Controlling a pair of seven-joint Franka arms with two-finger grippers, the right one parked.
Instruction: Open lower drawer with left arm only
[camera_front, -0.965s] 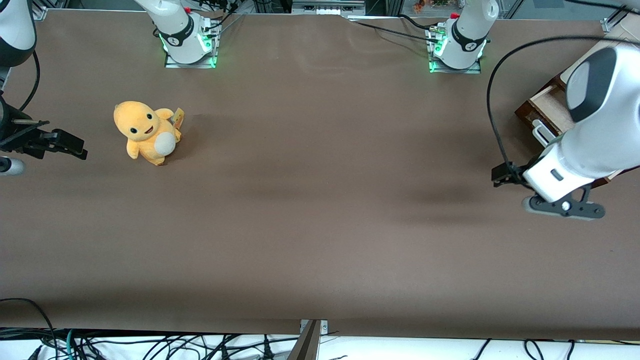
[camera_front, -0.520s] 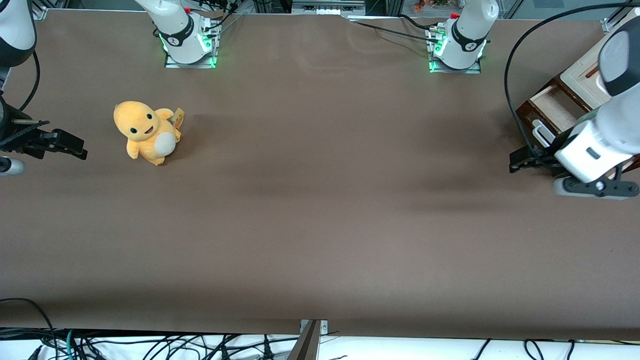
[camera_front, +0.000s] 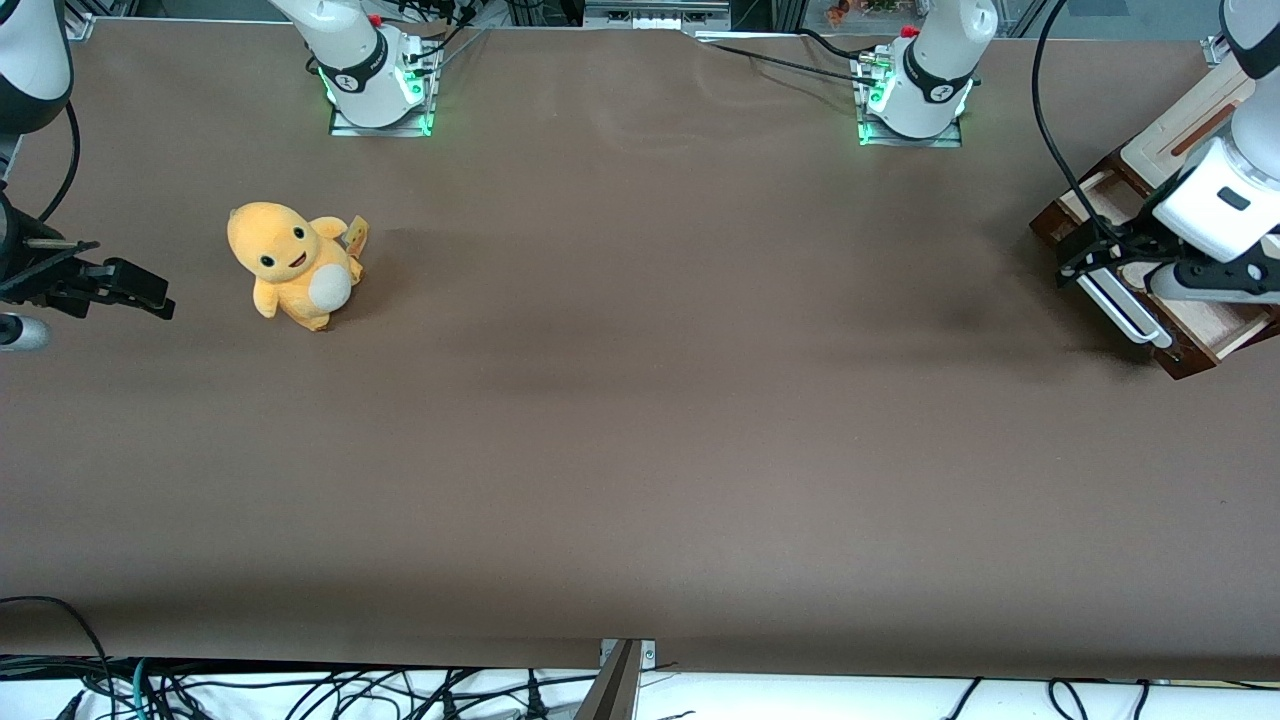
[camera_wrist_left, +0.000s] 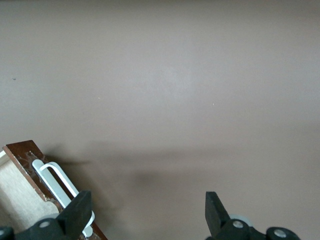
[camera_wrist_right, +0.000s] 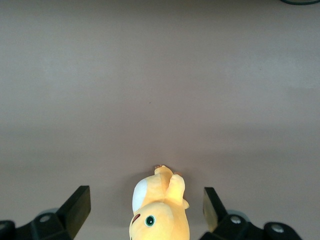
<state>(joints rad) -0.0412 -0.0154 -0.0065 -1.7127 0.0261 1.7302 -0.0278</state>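
Front view: the drawer (camera_front: 1190, 310) sits pulled out at the table's (camera_front: 640, 400) three o'clock edge, the working arm's end. The gripper (camera_front: 1090, 258) hangs over its handle (camera_front: 1120, 305).

Left wrist view: fingers (camera_wrist_left: 80, 212) spread wide, holding nothing; the handle lies by one fingertip.

Right wrist view: a plush (camera_wrist_right: 160, 210).
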